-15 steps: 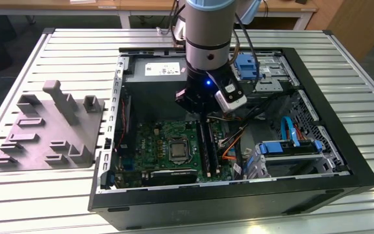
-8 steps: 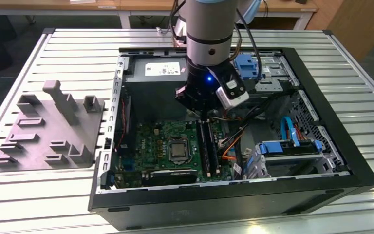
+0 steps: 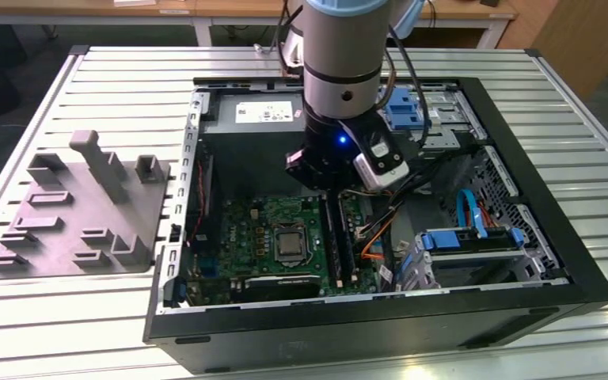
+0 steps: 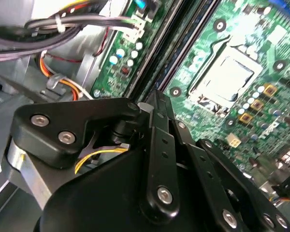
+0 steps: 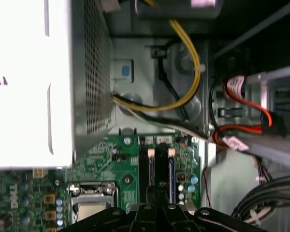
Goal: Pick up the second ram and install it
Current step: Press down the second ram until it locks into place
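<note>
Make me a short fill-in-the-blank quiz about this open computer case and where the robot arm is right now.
1. The gripper hangs inside the open computer case, above the green ____.
2. On the slatted table, at the exterior view's left of the case, lies a ____ plastic block with upright posts.
3. In the exterior view, the long black slot rails run beside the square processor ____.

Missing words: motherboard; grey; socket

Grey cylindrical arm (image 3: 336, 63) with pale-blue cap, blue light, black screw-studded end effector (image 4: 157, 104).
</note>
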Robot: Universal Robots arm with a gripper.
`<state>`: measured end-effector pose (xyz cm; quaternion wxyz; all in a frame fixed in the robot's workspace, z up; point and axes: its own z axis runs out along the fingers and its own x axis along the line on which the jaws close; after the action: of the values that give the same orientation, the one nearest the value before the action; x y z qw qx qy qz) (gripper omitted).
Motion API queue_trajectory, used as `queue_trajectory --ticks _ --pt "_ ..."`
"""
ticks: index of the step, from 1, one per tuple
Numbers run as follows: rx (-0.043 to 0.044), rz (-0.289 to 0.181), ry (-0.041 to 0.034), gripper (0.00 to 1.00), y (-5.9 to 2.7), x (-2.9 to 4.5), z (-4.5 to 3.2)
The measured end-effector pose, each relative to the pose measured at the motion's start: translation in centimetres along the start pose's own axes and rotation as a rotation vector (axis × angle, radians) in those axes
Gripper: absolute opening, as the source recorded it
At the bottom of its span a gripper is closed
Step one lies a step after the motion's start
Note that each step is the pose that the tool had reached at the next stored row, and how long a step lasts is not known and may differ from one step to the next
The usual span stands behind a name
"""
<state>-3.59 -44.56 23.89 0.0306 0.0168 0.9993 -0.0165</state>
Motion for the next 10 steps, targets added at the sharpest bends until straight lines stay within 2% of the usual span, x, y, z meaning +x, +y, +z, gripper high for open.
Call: queue_trajectory --ticks 10 --pt "0.0000 0.000 0.0002 0.10 -2.69 0.12 0.08"
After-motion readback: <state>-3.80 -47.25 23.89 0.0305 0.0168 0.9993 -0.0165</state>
